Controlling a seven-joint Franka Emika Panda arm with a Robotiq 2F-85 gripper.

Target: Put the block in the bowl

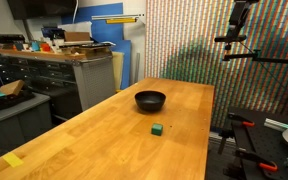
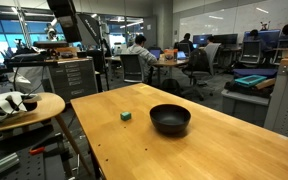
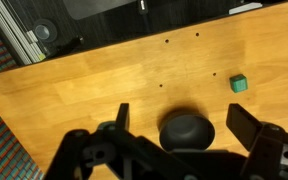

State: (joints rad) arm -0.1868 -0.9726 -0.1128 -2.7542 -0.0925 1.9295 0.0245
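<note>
Block (image 3: 239, 84) sits on the wooden table (image 3: 74, 90) near the bowl (image 3: 187, 131), untouched — your gripper (image 3: 178, 112) hangs spread wide and empty, so centre it over the block, square the jaws, then descend straight down.

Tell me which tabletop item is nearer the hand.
The black bowl, framed by the open hand in the wrist view; the small green block lies off to one side.
</note>
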